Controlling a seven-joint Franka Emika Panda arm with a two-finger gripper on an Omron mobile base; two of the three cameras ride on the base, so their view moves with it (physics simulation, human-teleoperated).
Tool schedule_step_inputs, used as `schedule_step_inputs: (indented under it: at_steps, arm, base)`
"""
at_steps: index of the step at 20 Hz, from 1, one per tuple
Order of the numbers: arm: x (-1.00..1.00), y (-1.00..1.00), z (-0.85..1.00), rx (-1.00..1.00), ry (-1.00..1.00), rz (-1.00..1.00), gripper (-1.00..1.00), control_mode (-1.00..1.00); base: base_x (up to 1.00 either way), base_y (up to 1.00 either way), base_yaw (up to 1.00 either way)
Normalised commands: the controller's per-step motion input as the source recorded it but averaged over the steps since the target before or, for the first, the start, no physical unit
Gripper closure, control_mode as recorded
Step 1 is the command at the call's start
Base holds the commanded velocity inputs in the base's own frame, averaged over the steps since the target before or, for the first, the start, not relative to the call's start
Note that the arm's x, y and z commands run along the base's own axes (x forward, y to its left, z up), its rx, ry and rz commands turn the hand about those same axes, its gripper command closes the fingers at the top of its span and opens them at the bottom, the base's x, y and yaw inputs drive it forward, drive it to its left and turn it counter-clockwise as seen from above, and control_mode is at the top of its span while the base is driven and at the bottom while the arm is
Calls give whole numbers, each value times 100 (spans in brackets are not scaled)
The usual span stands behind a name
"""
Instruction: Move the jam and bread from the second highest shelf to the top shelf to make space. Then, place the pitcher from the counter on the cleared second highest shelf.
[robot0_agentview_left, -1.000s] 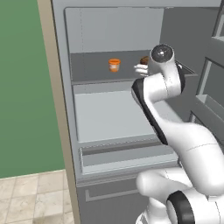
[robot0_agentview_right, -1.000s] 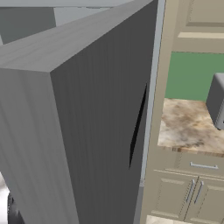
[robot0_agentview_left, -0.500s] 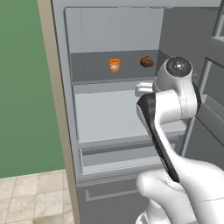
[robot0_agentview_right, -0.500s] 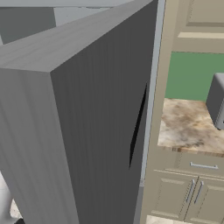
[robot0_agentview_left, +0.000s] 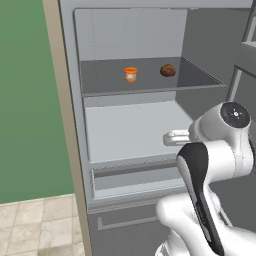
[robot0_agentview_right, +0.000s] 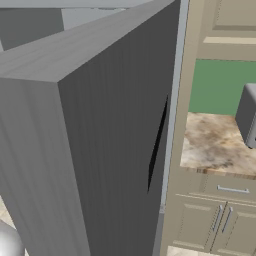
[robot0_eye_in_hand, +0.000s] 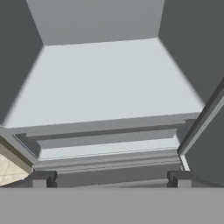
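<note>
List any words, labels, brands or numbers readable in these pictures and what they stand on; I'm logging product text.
None can be read. The tiny orange jam jar has only a plain paler band, no lettering. The small round dark-brown bread loaf and the grey fridge shelves carry no print.

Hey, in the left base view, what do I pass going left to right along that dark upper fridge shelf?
The bare left stretch of the top shelf → the jam → the bread, then the shelf's right end.
</note>
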Motion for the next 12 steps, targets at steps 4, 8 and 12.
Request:
schedule_step_inputs:
  at_steps: [4,8,12]
  arm:
    - [-21,0,-5,0,6,5,-100,-100]
    - [-2,0,0,0,0,0,-100,-100]
    - [0,0,0,0,0,0,-100,-100]
  base:
    - [0,0,0]
    - [0,0,0]
    - [0,0,0]
